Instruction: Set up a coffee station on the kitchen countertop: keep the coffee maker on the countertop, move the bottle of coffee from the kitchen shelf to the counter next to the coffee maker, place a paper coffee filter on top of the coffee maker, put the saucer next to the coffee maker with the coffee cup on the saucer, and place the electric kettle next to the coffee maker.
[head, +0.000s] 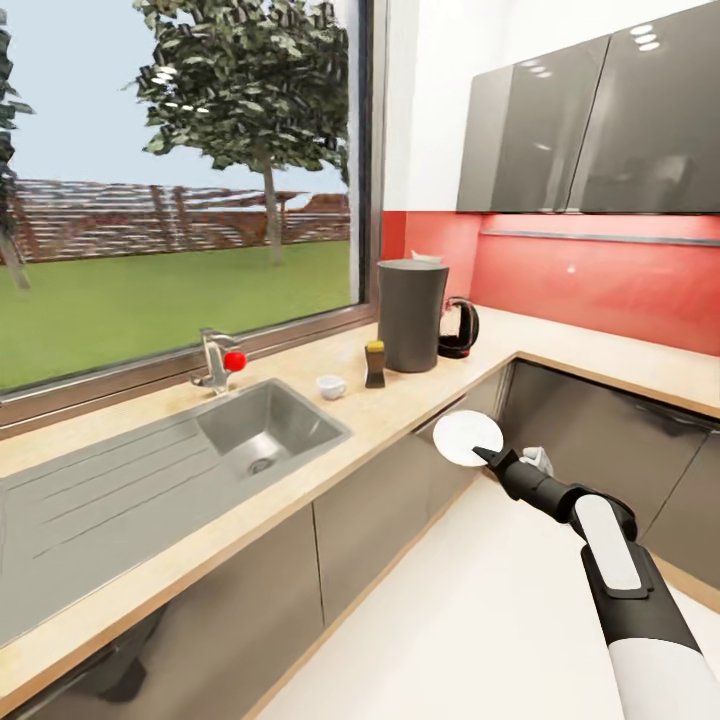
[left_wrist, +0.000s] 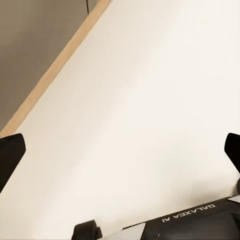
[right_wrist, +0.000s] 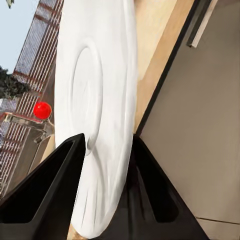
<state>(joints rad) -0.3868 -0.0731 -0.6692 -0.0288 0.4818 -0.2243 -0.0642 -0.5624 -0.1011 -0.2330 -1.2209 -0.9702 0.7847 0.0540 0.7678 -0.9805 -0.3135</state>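
The right end effector is clamped on the saucer, one black finger against each face of the rim. The saucer is a plain white round disc with a raised ring around its shallow centre well, held nearly on edge in the air, just off the front edge of the tabletop and in front of the grey cabinet doors.

On the tabletop, at about 11 o'clock from the saucer, stands the coffee maker, a tall dark grey cylinder against the red wall, with something pale showing at its top. Touching or just beside it at 3 o'clock is the black electric kettle. At 8 o'clock from the coffee maker is the bottle of coffee, small, dark, with a yellowish cap, and further at 8 o'clock the little white coffee cup.

The steel sink lies left of these, its tap carrying a red knob.

The left end effector faces the pale floor, its black fingertips spread wide with nothing between them.
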